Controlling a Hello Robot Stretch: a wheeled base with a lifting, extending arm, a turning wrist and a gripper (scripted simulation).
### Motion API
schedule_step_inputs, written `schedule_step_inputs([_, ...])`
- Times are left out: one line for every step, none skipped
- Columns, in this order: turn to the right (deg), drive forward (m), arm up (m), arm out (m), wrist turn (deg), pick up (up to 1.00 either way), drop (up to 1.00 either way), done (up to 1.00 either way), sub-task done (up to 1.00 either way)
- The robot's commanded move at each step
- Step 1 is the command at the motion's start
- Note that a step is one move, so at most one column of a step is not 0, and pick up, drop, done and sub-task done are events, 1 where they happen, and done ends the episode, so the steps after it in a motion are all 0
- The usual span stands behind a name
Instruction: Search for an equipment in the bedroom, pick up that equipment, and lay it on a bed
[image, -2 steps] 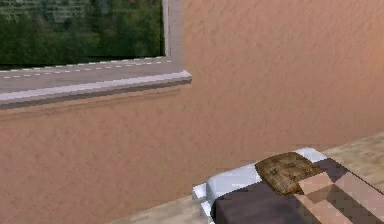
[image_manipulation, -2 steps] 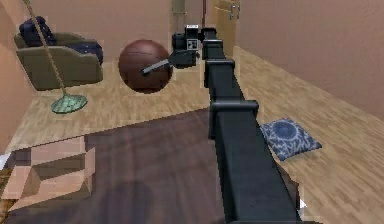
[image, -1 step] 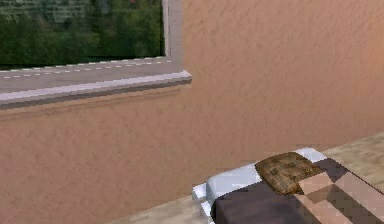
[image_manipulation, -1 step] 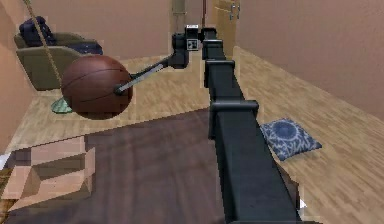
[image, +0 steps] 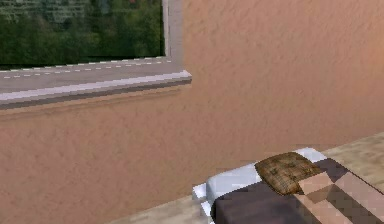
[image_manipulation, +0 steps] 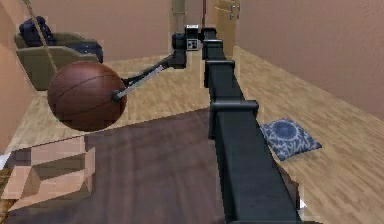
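Aloft, brown basketball (image_manipulation: 87, 95) at end effector (image_manipulation: 126, 89), above dark bed (image_manipulation: 150, 165).

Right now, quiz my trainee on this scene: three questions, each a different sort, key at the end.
1. True or false: the basketball hangs at the far end of the claw, clear of the bed.
2. What colour is the patterned cushion lying on the floor at the arm side view's right? A) blue B) red C) green
3. Fill in: in the forward view, the peach wall holds a ____ at the upper left.

Key: 1 true; 2 A; 3 window.
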Motion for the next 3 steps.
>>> schedule_step_inputs([0.0, 0.0, -0.46, 0.0, 0.0, 0.0, 0.0, 0.0, 0.0])
schedule_step_inputs([0.0, 0.0, -0.32, 0.0, 0.0, 0.0, 0.0, 0.0, 0.0])
schedule_step_inputs([0.0, 0.0, 0.0, 0.0, 0.0, 0.0, 1.0, 0.0, 0.0])
